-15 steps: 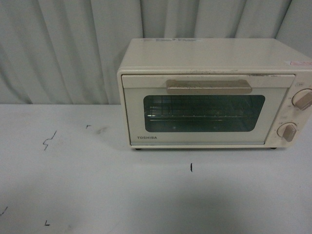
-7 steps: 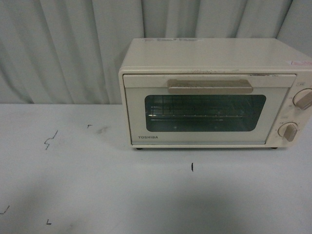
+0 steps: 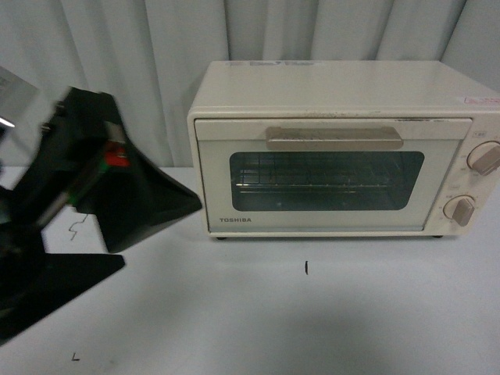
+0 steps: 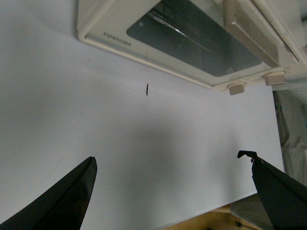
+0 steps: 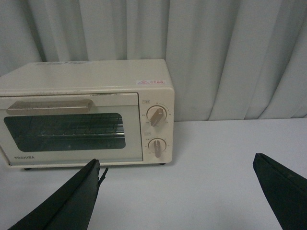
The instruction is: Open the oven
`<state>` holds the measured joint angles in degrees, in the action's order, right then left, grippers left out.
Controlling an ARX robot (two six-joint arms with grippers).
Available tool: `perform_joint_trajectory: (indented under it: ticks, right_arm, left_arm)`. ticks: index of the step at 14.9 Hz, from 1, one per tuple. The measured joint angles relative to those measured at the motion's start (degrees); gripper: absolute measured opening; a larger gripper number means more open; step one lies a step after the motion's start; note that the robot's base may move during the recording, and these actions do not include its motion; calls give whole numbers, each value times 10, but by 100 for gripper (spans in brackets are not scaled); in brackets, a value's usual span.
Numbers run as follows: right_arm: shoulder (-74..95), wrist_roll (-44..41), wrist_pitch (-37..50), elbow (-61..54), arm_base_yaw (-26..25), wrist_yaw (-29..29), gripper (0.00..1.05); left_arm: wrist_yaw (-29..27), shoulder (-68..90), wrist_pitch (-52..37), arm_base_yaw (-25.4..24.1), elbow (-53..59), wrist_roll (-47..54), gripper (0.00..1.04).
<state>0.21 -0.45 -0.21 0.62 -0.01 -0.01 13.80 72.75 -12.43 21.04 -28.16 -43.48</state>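
The cream oven (image 3: 336,148) stands on the white table, its glass door shut and "TOSHIBA" printed low on it. A beige bar handle (image 3: 334,138) runs across the top of the door, and two beige knobs (image 3: 484,158) sit at its right end. My left gripper (image 3: 160,234) is open at the left of the front view, well short of the oven, with nothing between its black fingers (image 3: 148,199). In the left wrist view the left gripper (image 4: 170,157) is over bare table with the oven (image 4: 192,43) ahead. My right gripper (image 5: 176,159) is open and empty, facing the oven (image 5: 86,115) from a distance.
A grey pleated curtain (image 3: 117,62) hangs behind the table (image 3: 312,312). A short black mark (image 3: 306,268) lies on the table in front of the oven. The table's near edge (image 4: 225,211) shows in the left wrist view.
My left arm has come into the front view from the left, where no arm showed before. The oven has not moved and its door is still shut.
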Motion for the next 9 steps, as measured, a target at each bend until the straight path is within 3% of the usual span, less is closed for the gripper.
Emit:
perform_joint_trajectory:
  ticks: [9]
  right_arm:
    - [0, 0, 0, 0, 0, 0, 98]
  left_arm:
    - [15, 340, -165, 66, -100, -217, 98]
